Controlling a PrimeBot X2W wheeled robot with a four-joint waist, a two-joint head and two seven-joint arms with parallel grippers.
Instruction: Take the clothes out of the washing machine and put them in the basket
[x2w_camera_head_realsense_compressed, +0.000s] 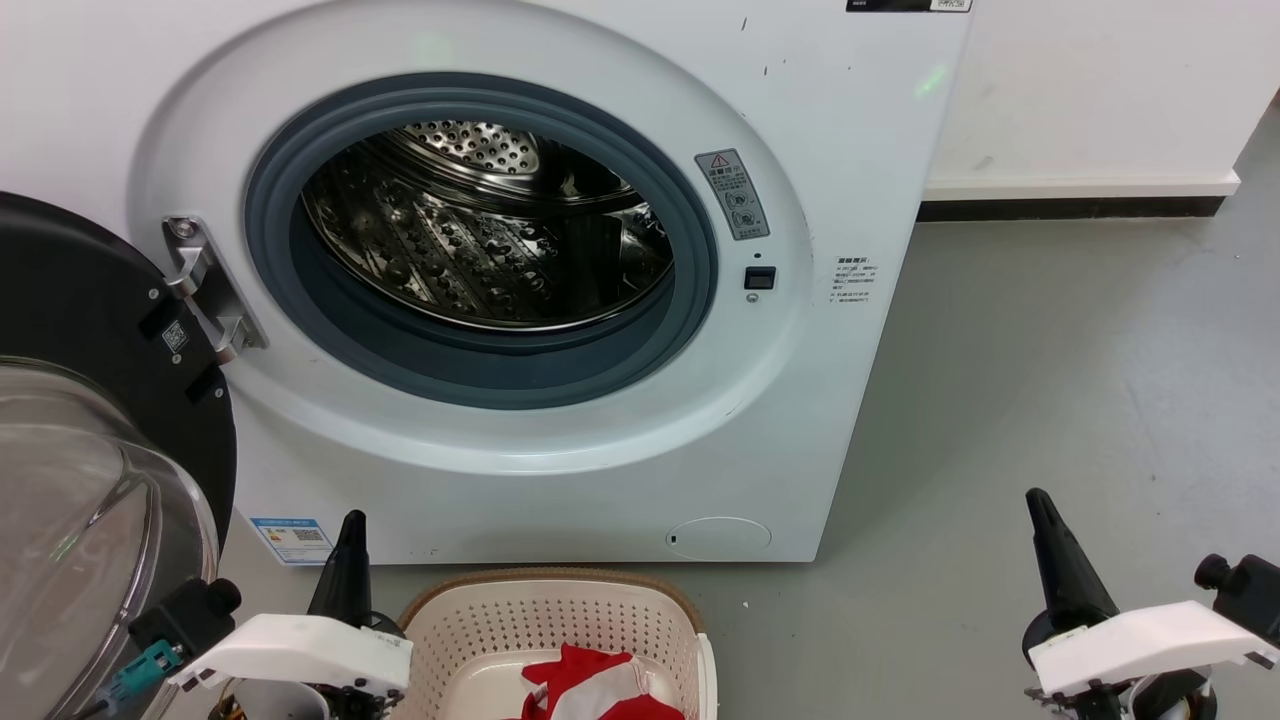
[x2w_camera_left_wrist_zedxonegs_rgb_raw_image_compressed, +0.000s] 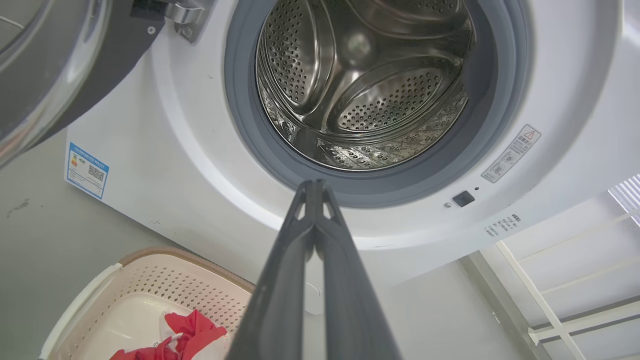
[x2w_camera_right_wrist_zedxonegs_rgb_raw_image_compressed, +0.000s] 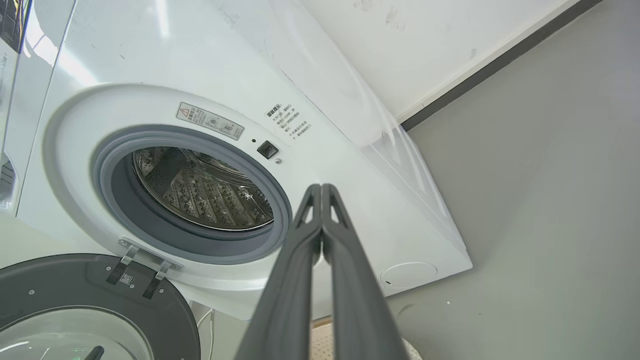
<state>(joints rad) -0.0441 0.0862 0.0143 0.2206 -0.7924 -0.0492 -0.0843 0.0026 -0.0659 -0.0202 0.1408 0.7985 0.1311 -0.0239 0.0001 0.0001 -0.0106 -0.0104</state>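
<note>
**Drum bare, red clothes in the basket beside the left gripper**

At far left, the black-rimmed glass door (x2w_camera_head_realsense_compressed: 100, 450) of the large white front-loading washing machine (x2w_camera_head_realsense_compressed: 860, 150) stood swung wide open. The left gripper (x2w_camera_head_realsense_compressed: 352, 522) pointed up toward the machine's front with its two long dark fingers pressed together on nothing; the left wrist view showed the tips meeting (x2w_camera_left_wrist_zedxonegs_rgb_raw_image_compressed: 315, 187).

Just to its right sat the low cream perforated plastic basket (x2w_camera_head_realsense_compressed: 560, 615) with a brown rim, close against the machine's foot. The soft red and white-striped clothes (x2w_camera_head_realsense_compressed: 600, 685) lay bunched inside it, lower than the left fingertips and behind them. The heap had no clear long axis, and the picture's edge cut it off.

Above, inside the grey rubber ring, the shiny perforated steel drum (x2w_camera_head_realsense_compressed: 480, 250) showed no red fabric from any camera. The unloading therefore looked finished, and the left arm was much the nearer one for any last tidy.

At far right, the right gripper (x2w_camera_head_realsense_compressed: 1035, 500) hung over the bare grey floor (x2w_camera_head_realsense_compressed: 1050, 400), well apart from the basket. Its fingers were likewise clenched and empty (x2w_camera_right_wrist_zedxonegs_rgb_raw_image_compressed: 321, 189).
</note>
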